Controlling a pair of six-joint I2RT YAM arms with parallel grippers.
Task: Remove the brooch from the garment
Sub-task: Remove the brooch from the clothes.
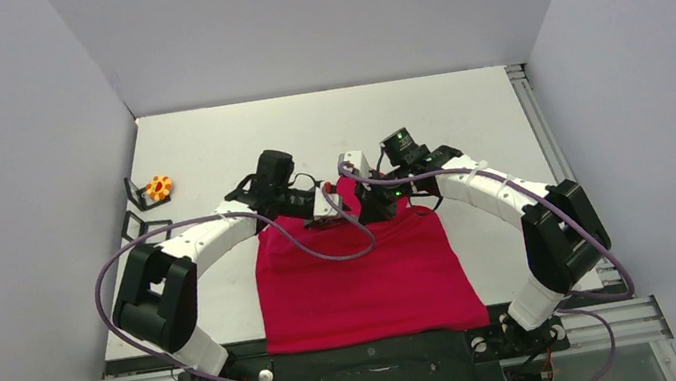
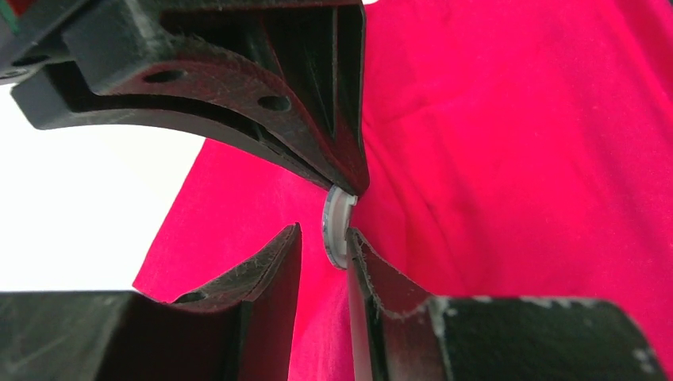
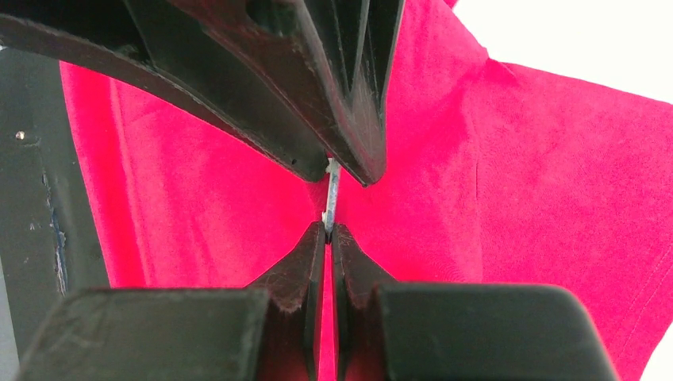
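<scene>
– One shirt (image 1: pixel 368 282), red, spread on the table (image 1: pixel 207 149), hem toward the arm bases. Soft and limp; judged to tent up under any pull.
– Claws?
– Both meet at its far end, tip to tip. Right claw (image 3: pixel 328 231): tips pressed together, a thin silvery sliver showing between them. Looks pinched on the brooch rim. Some cloth may be caught in too; can't tell.
– Left claw (image 2: pixel 324 232)?
– Jaws apart, narrow gap. Brooch (image 2: pixel 336 226) sits in that gap, edge-on, touching one finger (image 2: pixel 373 270). The other finger stands just clear of it.
– The brooch itself?
– Small pale disc, thin, hard-looking. Judged light and stiff. Smooth rim, so likely slippery between hard tips. Fastening hidden; can't tell pin from clasp.
– Where to grip?
– Across the flat faces, not the rim, low toward the cloth. The left claw already flanks those faces. Best guess: one claw takes the disc while the other pins the shirt close beside it, so the cloth doesn't ride up.
– Risk?
– Disc squirting out sideways. Cloth snagging on whatever fastens it.
</scene>
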